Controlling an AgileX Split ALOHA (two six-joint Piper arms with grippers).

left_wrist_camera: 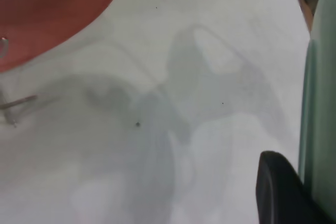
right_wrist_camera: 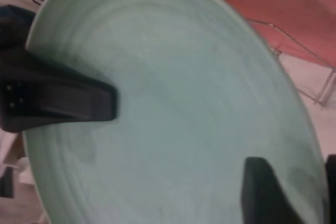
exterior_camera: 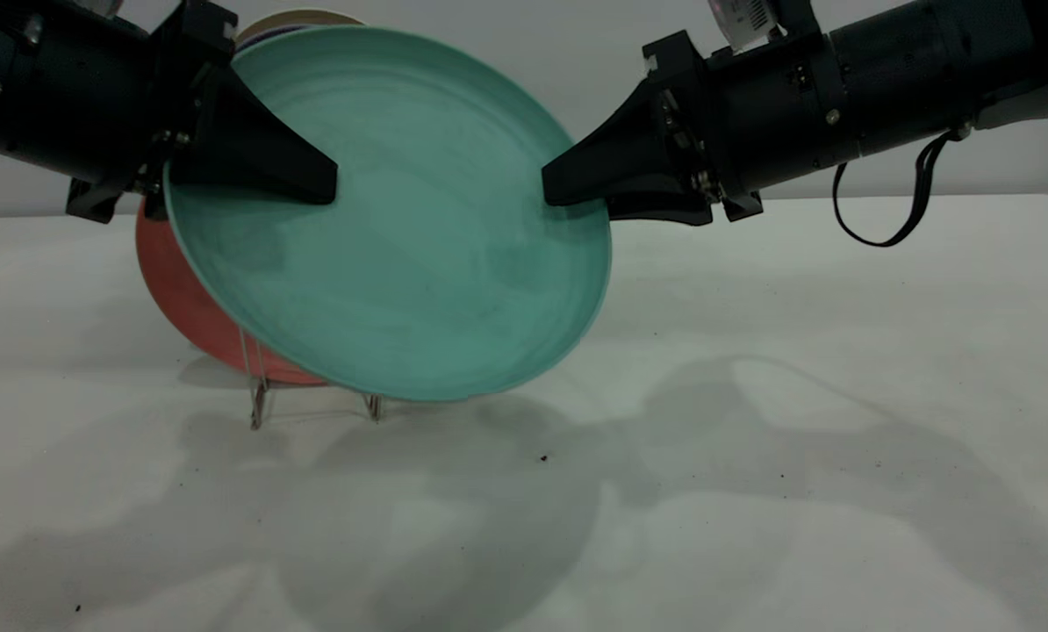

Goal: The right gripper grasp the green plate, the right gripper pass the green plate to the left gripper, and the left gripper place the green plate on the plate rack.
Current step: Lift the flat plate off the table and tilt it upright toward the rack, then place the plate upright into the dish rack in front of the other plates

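The green plate (exterior_camera: pixel 401 237) hangs tilted in the air above the table, its lower rim just in front of the plate rack (exterior_camera: pixel 256 395). My left gripper (exterior_camera: pixel 326 180) is shut on the plate's left rim, one finger (left_wrist_camera: pixel 278 192) lying against the plate's edge (left_wrist_camera: pixel 320 119). My right gripper (exterior_camera: pixel 555 189) is opening at the plate's right rim. In the right wrist view one finger (right_wrist_camera: pixel 262 192) lies on the plate's face (right_wrist_camera: pixel 173 103), and the left gripper (right_wrist_camera: pixel 58 98) shows across it.
A salmon-pink plate (exterior_camera: pixel 182 298) stands upright in the rack behind the green plate. It also shows in the left wrist view (left_wrist_camera: pixel 47 9) and the right wrist view (right_wrist_camera: pixel 283 3). Another plate's rim (exterior_camera: pixel 287 19) peeks out behind. White table (exterior_camera: pixel 796 439) stretches to the right.
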